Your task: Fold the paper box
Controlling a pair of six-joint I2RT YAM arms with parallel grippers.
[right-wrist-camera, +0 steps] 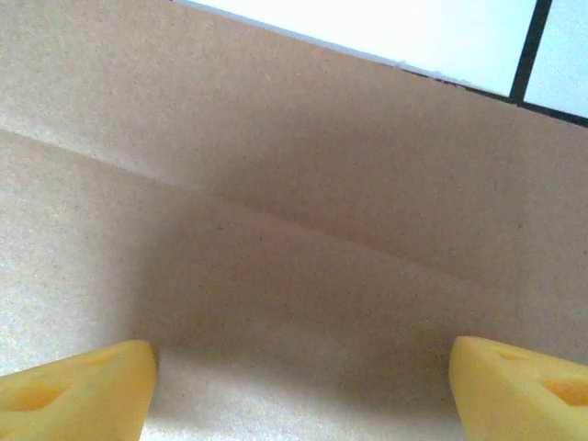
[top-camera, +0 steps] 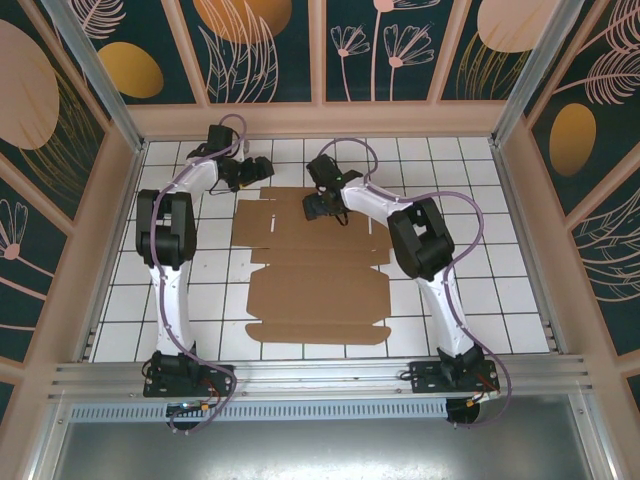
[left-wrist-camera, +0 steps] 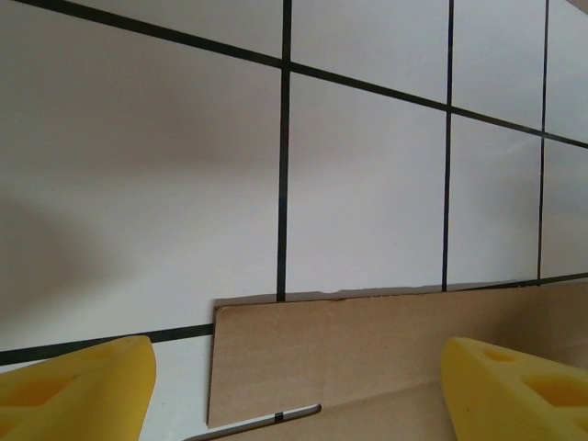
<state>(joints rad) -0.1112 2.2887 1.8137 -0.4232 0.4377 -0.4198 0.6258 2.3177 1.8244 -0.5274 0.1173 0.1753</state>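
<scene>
Your left gripper (left-wrist-camera: 296,358) gapes wide, empty, at the far-left corner of the box (top-camera: 315,285). Your right gripper (right-wrist-camera: 301,358) is wide and empty too, over a far crease (right-wrist-camera: 303,230). Box lies flat on the table (top-camera: 480,290). Nothing folded yet; every fold remains.

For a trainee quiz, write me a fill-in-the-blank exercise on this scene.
The brown die-cut cardboard paper box lies ___ on the white tiled table.
The left end effector is at its far ___ corner.
The right end effector, over the cardboard, is ___, not shut.
Missing: flat; left; open.
</scene>
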